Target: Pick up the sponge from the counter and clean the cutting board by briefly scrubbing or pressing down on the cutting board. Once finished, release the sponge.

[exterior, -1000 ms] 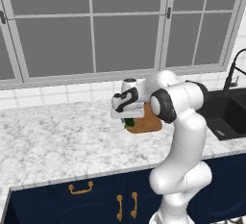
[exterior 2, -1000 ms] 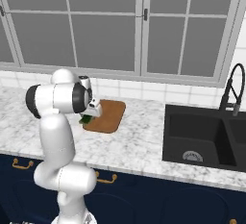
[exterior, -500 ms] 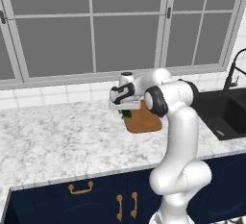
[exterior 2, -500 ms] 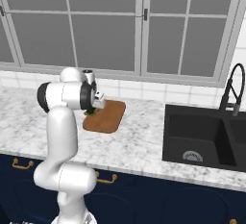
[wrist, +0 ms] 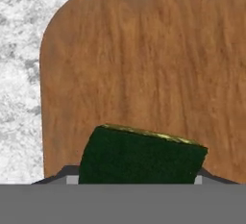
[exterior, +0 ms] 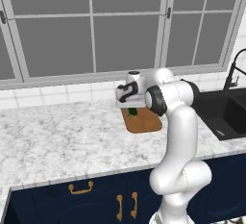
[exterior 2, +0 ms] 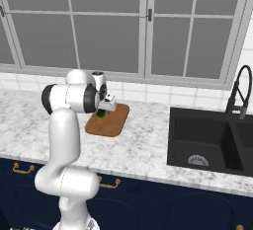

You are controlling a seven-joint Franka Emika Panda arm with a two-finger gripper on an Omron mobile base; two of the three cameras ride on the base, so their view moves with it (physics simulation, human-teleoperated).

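Sponge (wrist: 141, 155), dark green with a yellow-green edge, is sitting clamped between the jaws of the gripper (wrist: 137, 175), which are closing on its two sides. It is hanging over the far left part of the wooden cutting board (wrist: 158, 69); whether it is touching the wood I cannot tell. In the left base view the sponge (exterior: 132, 112) is showing just under the hand, above the board (exterior: 144, 121), which is lying on the marble counter (exterior: 57, 141).

Risks, as I judge them: the sponge is being held near one corner of the board, so a sideways scrub could be carrying it off the rounded edge onto the marble. Pressing hard could be sliding the unfixed board.

The black sink (exterior 2: 207, 145) is standing well apart, nothing visible in its basin.
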